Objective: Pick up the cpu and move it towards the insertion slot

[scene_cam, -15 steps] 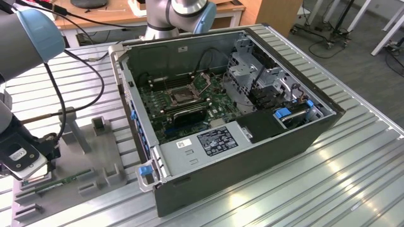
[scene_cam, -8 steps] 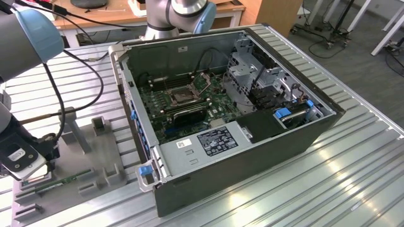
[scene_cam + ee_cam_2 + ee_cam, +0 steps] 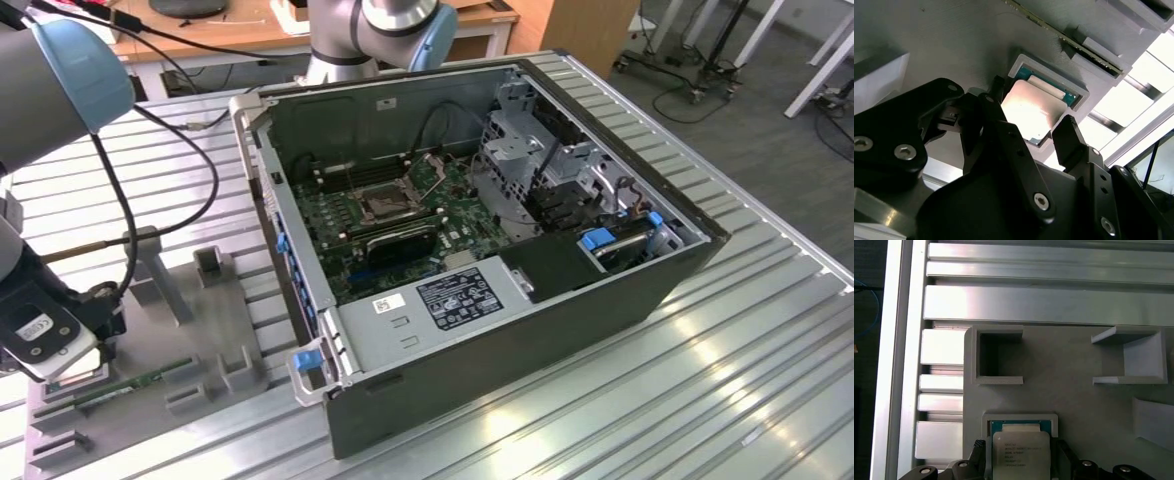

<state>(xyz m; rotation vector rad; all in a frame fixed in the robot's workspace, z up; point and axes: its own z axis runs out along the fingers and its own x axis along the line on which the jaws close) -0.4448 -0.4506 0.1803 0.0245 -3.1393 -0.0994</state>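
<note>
The cpu (image 3: 1020,454) is a flat square chip with a shiny silver top on a green board. It lies in a pale grey holder (image 3: 1020,417) on the fixture plate; its top glares in the second wrist view (image 3: 1029,110). My gripper (image 3: 1031,114) is open and low over it, with one black fingertip (image 3: 995,95) on each side, close to the chip's edges. The exterior view has the gripper (image 3: 64,372) at the lower left, over the plate. The insertion slot (image 3: 387,205) is the square dark socket with a silver frame inside the open computer case.
The grey fixture plate (image 3: 200,330) carries several upright blocks and a thin green memory stick (image 3: 127,385). Two open-sided holders (image 3: 999,355) stand past the cpu. The black computer case (image 3: 534,330) has raised walls around the motherboard. A cable (image 3: 127,200) hangs along the arm.
</note>
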